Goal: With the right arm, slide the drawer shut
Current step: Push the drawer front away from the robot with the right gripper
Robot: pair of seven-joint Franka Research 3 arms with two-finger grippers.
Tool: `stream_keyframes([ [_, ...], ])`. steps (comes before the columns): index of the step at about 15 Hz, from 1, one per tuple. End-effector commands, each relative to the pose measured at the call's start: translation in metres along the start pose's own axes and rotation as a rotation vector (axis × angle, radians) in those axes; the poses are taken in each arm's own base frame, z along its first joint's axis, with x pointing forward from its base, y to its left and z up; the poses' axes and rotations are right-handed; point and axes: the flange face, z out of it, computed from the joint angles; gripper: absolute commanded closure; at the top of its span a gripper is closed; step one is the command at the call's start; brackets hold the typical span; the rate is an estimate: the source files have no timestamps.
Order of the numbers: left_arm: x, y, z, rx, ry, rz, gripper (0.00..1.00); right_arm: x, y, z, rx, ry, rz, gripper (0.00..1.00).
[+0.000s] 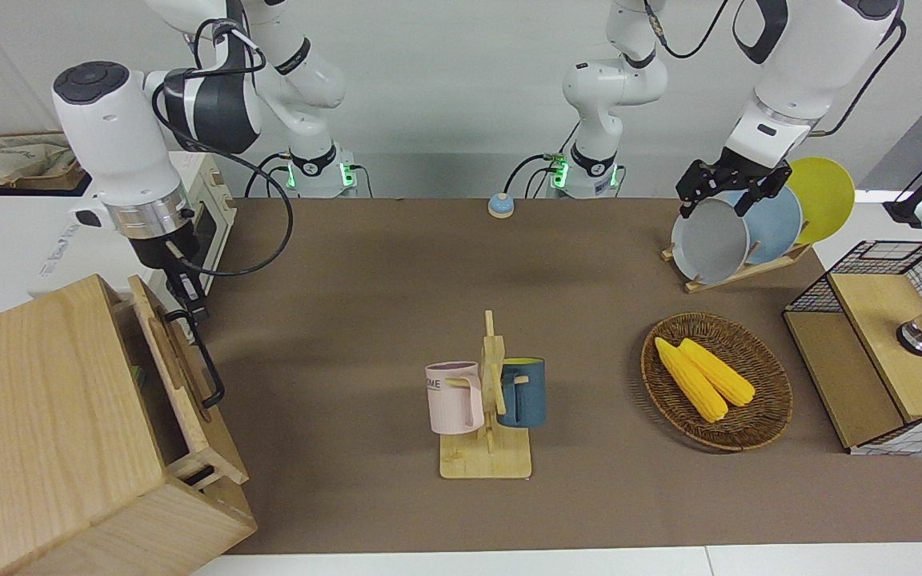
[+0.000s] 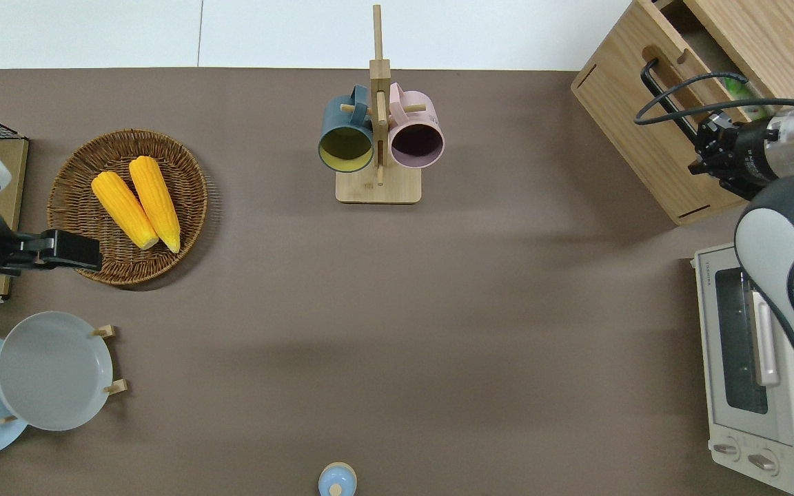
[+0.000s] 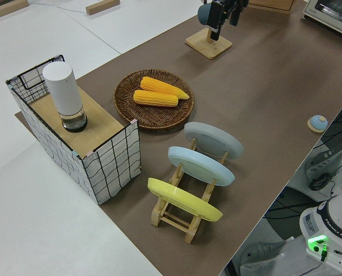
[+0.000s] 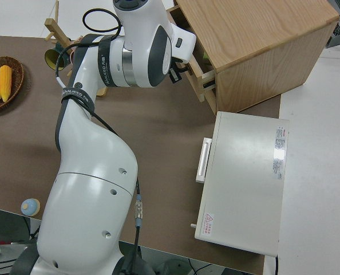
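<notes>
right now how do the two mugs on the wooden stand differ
The pink mug hangs on the stand toward the right arm's end of the table; the blue mug hangs toward the left arm's end. The pink mug is dark inside and has lettering on its wall; the blue mug is yellowish inside and looks plain. Both hang on pegs by their handles and are similar in size.

drawer (image 1: pixel 177 376) pale wood, black handle (image 1: pixel 206 370) | mugs pink (image 1: pixel 454 397), navy (image 1: pixel 523 391) | corn (image 1: pixel 703 378) yellow | green, maybe packaging, in drawer

right pincer (image 1: pixel 189 308) fingers: closed | cabinet (image 1: pixel 45 416): cut by edge
</notes>
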Motion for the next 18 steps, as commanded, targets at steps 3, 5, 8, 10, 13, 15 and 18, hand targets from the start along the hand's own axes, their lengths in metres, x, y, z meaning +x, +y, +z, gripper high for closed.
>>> stream_keyframes([
  [3, -0.004, -0.001, -0.002, 0.012, -0.006, 0.007, 0.00, 0.031, 0.007, 0.005, 0.001, 0.042, -0.059, 1.000],
  [5, -0.004, -0.001, -0.002, 0.012, -0.006, 0.008, 0.00, 0.040, 0.012, 0.010, -0.009, 0.050, -0.081, 1.000],
  [8, -0.004, -0.001, -0.002, 0.012, -0.006, 0.008, 0.00, 0.048, 0.013, 0.010, -0.009, 0.060, -0.081, 1.000],
  [10, -0.004, -0.001, -0.002, 0.012, -0.006, 0.007, 0.00, 0.052, 0.016, 0.010, -0.023, 0.077, -0.093, 1.000],
  [13, -0.004, -0.001, -0.002, 0.012, -0.006, 0.007, 0.00, 0.055, 0.017, 0.010, -0.023, 0.093, -0.107, 1.000],
  [15, -0.004, -0.001, -0.002, 0.012, -0.006, 0.007, 0.00, 0.056, 0.017, 0.010, -0.030, 0.101, -0.117, 1.000],
  [18, -0.004, -0.001, -0.002, 0.012, -0.006, 0.007, 0.00, 0.053, 0.017, 0.009, -0.039, 0.093, -0.113, 1.000],
])
